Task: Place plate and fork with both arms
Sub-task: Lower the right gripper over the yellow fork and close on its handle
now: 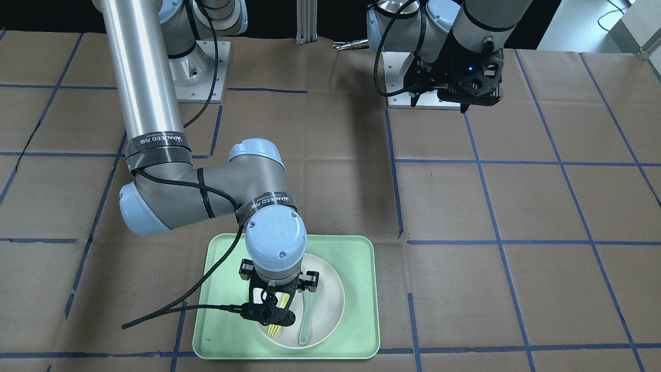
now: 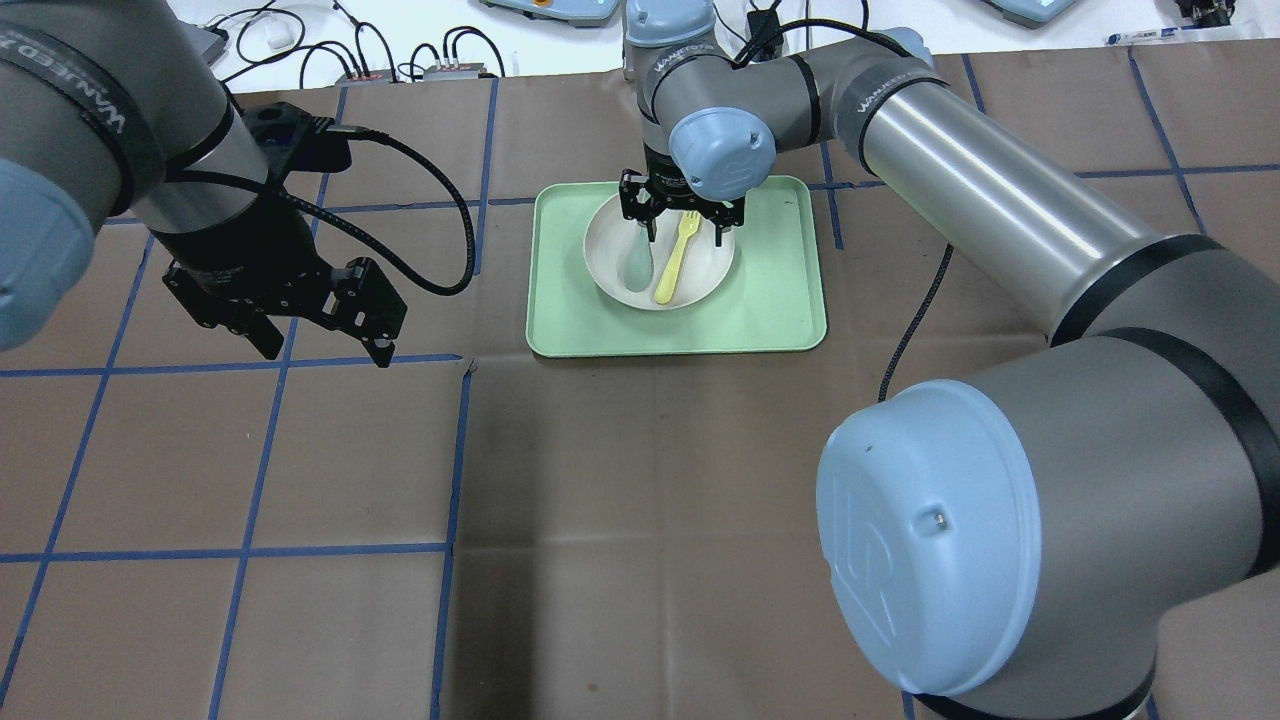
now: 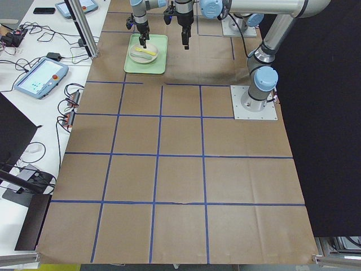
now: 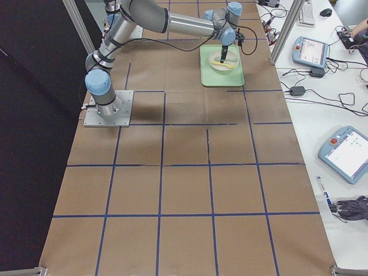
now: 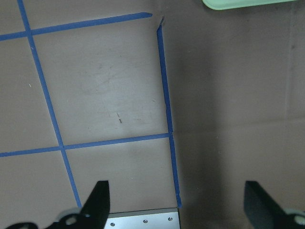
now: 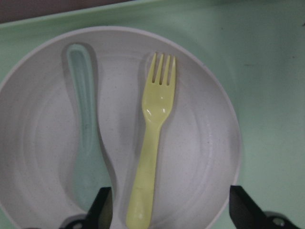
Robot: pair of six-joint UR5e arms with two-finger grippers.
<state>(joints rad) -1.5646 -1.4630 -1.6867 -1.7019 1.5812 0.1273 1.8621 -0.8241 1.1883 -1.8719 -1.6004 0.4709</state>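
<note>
The off-white plate (image 2: 610, 250) sits on the mint-green tray (image 2: 770, 290). The pale-yellow fork (image 2: 674, 265) lies in the plate beside a grey-green spoon (image 2: 638, 262). My right gripper (image 2: 680, 222) hangs open just above the plate, one finger on each side of the fork's handle end, holding nothing. In the right wrist view the fork (image 6: 152, 143) lies between the open fingertips, tines pointing away, on the plate (image 6: 200, 157). My left gripper (image 2: 325, 345) is open and empty above the bare table, well to the left of the tray. It also shows in the left wrist view (image 5: 177, 200).
The table is covered in brown paper with a blue tape grid. The tray's near edge (image 5: 248, 2) shows at the top of the left wrist view. The right arm's elbow and cable (image 1: 170, 310) hang over the tray's side in the front view.
</note>
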